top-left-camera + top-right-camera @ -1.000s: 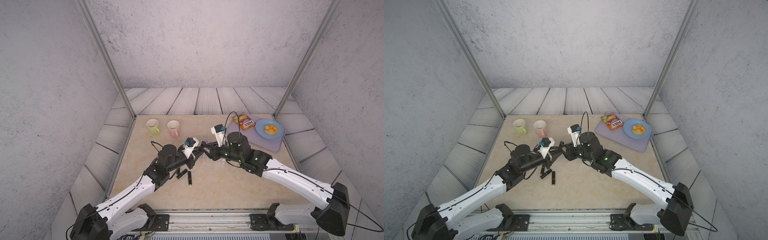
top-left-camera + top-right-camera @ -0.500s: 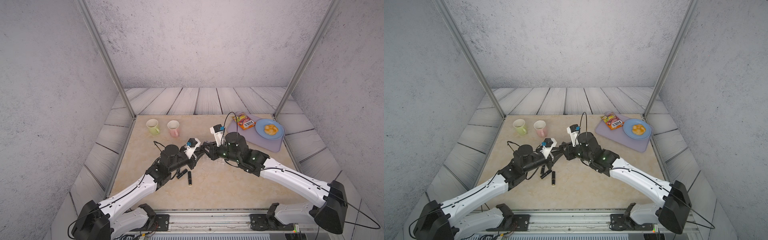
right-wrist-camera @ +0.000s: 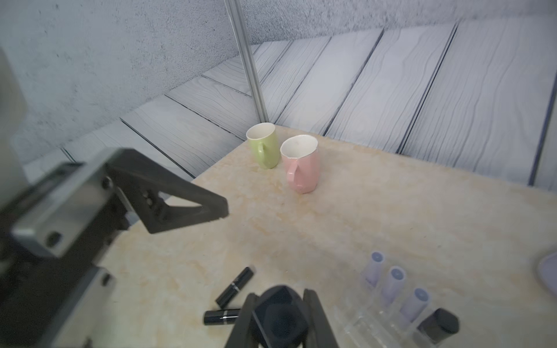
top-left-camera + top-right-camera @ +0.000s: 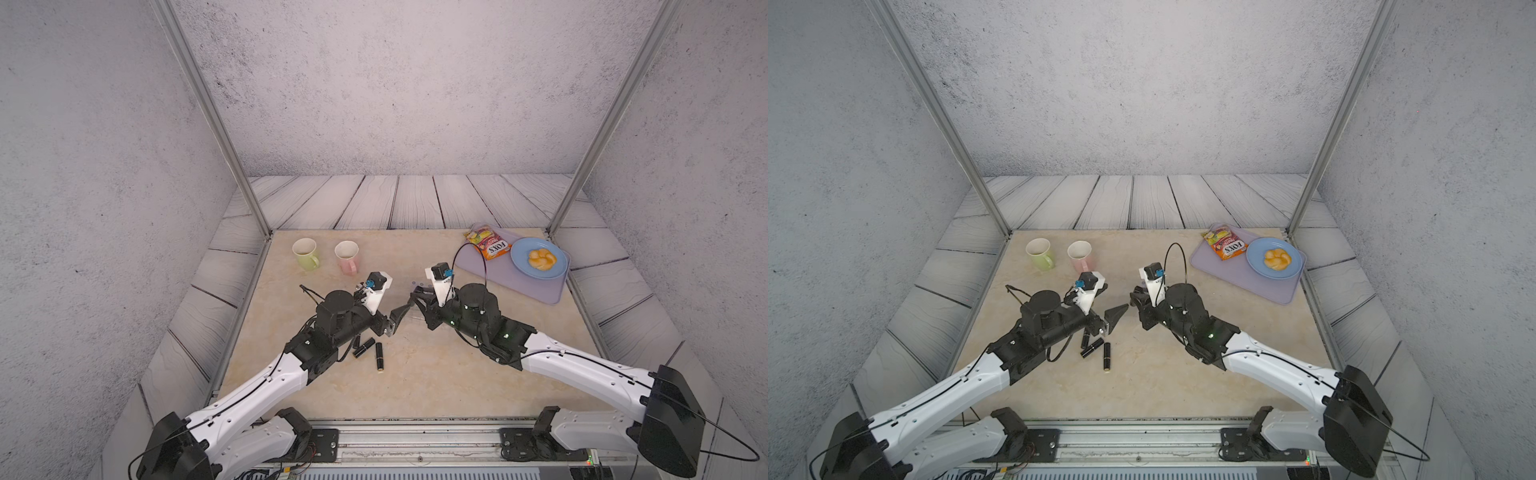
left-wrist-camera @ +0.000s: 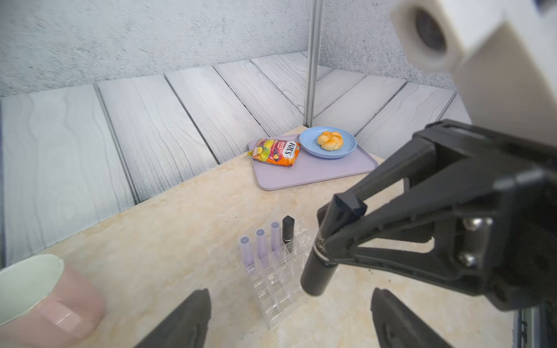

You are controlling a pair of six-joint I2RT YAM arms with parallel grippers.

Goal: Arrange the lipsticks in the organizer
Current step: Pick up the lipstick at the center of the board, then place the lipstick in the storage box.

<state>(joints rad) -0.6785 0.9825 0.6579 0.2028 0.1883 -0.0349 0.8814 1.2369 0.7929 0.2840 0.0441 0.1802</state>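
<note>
Half done: four slotted, one in hand, three waiting.
In both top views, counted three black lipsticks (image 4: 379, 356) loose on the surface (image 4: 415, 374) beside the left arm. From the left wrist, caught the left gripper (image 5: 291, 295) spread wide and empty, the right gripper (image 5: 334, 223) clamped on a black tube (image 5: 318, 271) near the organizer (image 5: 280, 292), with three lilac lipsticks (image 5: 260, 244) and one black lipstick (image 5: 288, 232) upright along one edge row. From the right wrist, confirmed that grip.
</note>
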